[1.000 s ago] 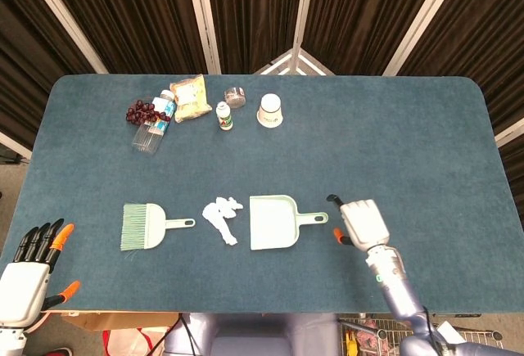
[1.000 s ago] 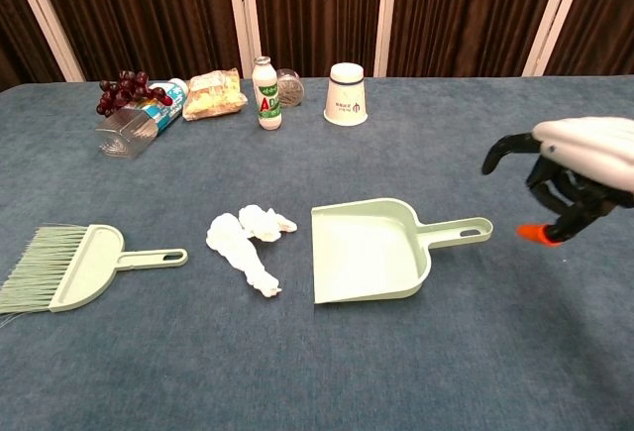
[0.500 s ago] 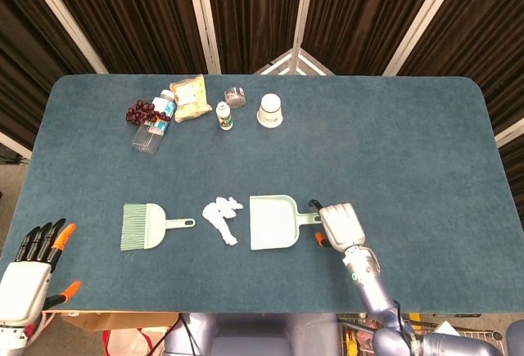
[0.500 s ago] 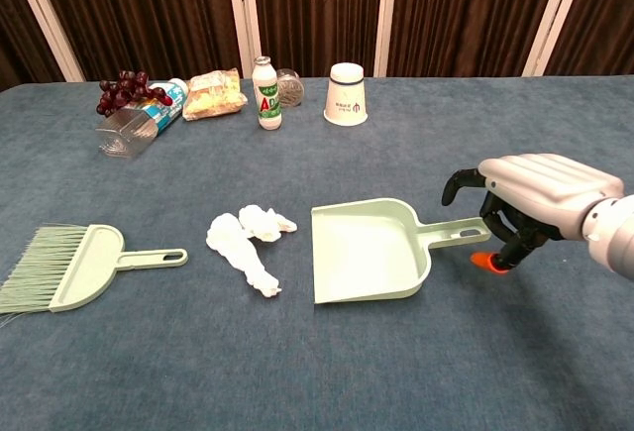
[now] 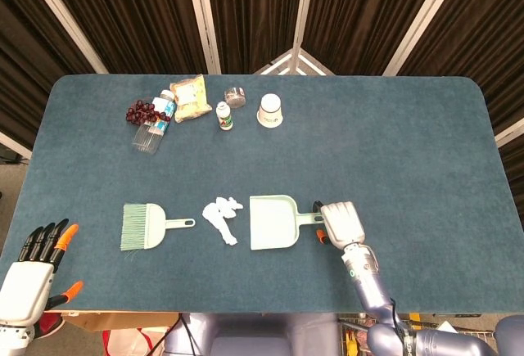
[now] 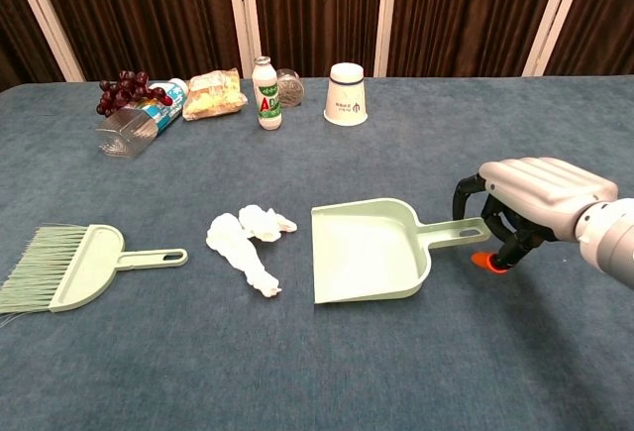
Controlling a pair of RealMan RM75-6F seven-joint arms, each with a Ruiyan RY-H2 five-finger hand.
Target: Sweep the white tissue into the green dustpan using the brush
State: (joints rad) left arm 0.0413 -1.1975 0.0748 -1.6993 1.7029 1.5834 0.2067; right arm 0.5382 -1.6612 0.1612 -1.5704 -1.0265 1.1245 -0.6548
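Head cam looks straight down, chest cam low/frontal; both share table [image 5: 393, 143].

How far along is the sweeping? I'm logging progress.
Nothing swept yet: the tissue lies on the table beside the dustpan. In hand: the right hand is at the dustpan's handle; a firm grip isn't clear. Left: the brush lies untouched, the left hand idle.

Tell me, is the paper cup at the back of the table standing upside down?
Yes, the paper cup stands with its wide rim on the table and its narrow base up.
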